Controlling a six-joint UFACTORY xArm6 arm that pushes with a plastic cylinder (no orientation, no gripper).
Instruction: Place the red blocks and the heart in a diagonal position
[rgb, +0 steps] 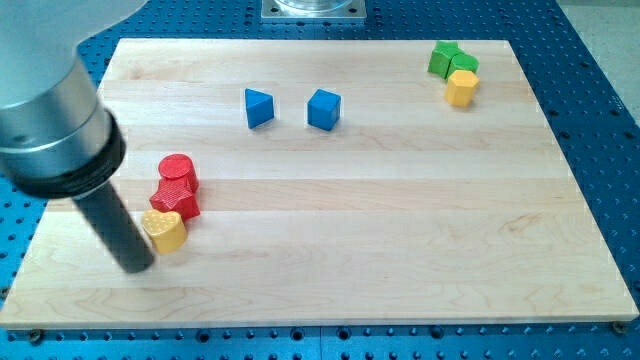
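Observation:
A red cylinder (178, 171) stands at the view's left on the wooden board (400, 220). A red star-shaped block (177, 201) touches it just below. A yellow heart (164, 230) touches the red star's lower left. The three form a short, slightly slanted line. My tip (137, 267) rests on the board just to the lower left of the yellow heart, close to it or touching it.
Two blue blocks, a blue triangular block (258, 107) and a blue cube (324, 109), sit at the upper middle. A green block (451, 60) and a yellow hexagonal block (461, 87) touch at the upper right. The arm's grey body (50, 110) covers the upper left corner.

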